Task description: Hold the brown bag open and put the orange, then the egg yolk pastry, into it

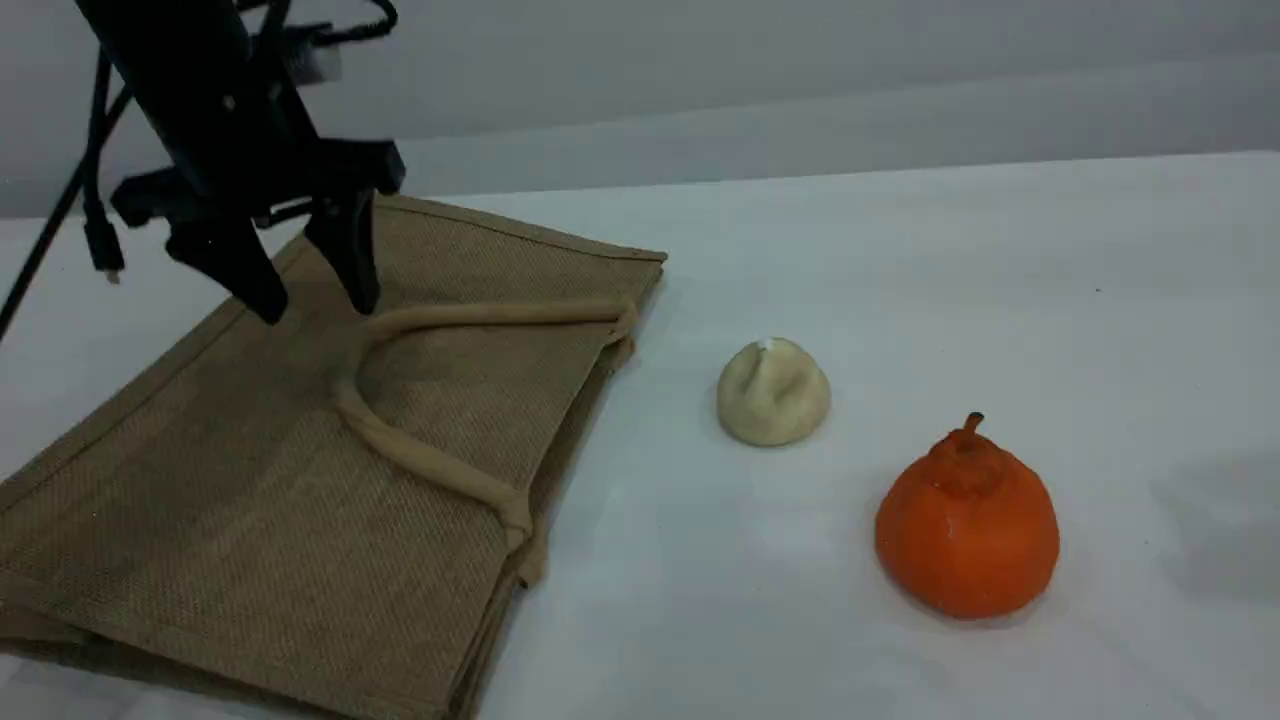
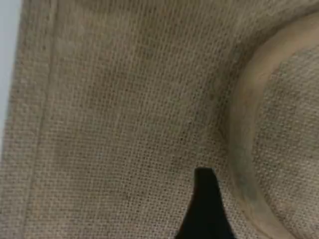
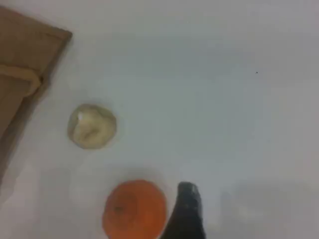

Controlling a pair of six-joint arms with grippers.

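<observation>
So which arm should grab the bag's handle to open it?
The left arm. The left gripper, open, hovers right over the brown bag, beside its loop handle. The right gripper is over by the orange, away from the bag.

Scene cam slants down across the table. Left wrist cam's pressed close over the brown bag; right one's higher, sharing orange and egg yolk pastry.
</observation>
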